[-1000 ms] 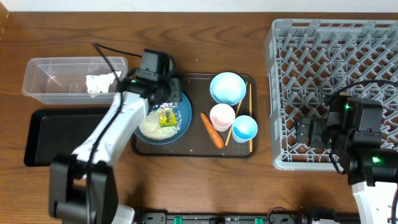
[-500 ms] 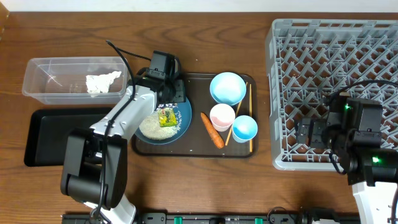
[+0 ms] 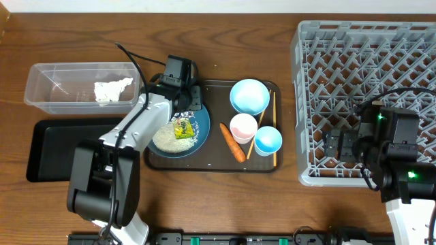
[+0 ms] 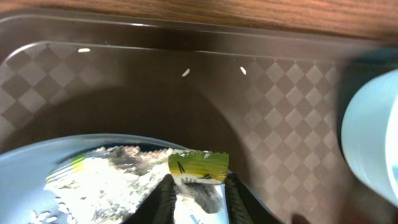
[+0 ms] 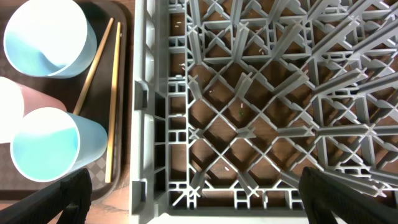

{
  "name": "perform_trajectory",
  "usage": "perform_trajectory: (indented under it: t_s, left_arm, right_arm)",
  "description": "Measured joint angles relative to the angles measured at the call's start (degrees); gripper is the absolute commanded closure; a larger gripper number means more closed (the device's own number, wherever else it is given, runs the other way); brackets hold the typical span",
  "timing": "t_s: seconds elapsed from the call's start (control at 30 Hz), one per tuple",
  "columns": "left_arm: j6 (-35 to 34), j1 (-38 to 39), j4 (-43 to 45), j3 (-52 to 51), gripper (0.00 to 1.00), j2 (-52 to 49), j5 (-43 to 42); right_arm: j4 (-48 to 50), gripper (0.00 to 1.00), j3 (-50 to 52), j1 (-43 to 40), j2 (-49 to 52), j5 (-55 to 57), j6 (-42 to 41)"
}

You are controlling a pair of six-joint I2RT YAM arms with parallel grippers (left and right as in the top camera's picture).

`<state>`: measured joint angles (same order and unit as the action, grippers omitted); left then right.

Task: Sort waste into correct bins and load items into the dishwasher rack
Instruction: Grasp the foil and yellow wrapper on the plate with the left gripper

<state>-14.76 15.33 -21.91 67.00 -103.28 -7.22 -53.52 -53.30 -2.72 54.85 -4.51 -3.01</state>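
Wood table [image 3: 218, 47], with the dark brown serving tray [image 3: 212, 102] mid-table carrying everything left to sort. At its left end my left gripper [image 3: 182, 112] is down over the far side of the dark blue plate [image 3: 204, 126], because the yellow-green foil wrapper [image 3: 182, 127] lies on top of the rice heap [image 3: 165, 139] there. Wrist cam shows my fingertips [image 4: 163, 199] a narrow gap apart, flanking the wrapper; can't tell if they bite it or just straddle it. Low approach from the far side looks right to me: lift the foil alone, leave the rice. The clear tub [image 3: 41, 78] at the far left corner already has a white wrapper scrap [image 3: 112, 90] in it, so I judge this wrapper goes there too. The black tray [image 3: 61, 146], nearer me along the left edge, is likely for the rice and carrot [image 3: 232, 141]. The carrot lies loose on the serving tray between plate and cups. Pale blue bowl [image 3: 248, 95], pinkish-white cup [image 3: 242, 126], light blue cup [image 3: 268, 140] and chopsticks [image 3: 274, 129] cluster at the tray's right end, none racked. My right gripper [image 5: 206, 199] is spread wide and holds nothing. It hangs above the left rim of the dishwasher rack [image 3: 368, 61] by the table's right edge, close to the cups and out of the left arm's way. Early in the task, I'd say.
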Motion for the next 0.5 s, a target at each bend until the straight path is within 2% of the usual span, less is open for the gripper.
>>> perform_trajectory:
  t_s: [0.07, 0.1, 0.5]
  left_arm:
    - [-0.09, 0.00, 0.00, 0.00, 0.93, -0.09, 0.11]
    - [-0.04, 0.00, 0.02, 0.00, 0.94, -0.11, 0.11]
    - [-0.24, 0.00, -1.09, 0.00, 0.94, 0.15, 0.13]
  right_arm:
    - [0.00, 0.01, 0.00, 0.00, 0.02, 0.00, 0.00]
    - [0.00, 0.01, 0.00, 0.00, 0.00, 0.00, 0.00]
    - [-0.02, 0.01, 0.00, 0.00, 0.00, 0.00, 0.00]
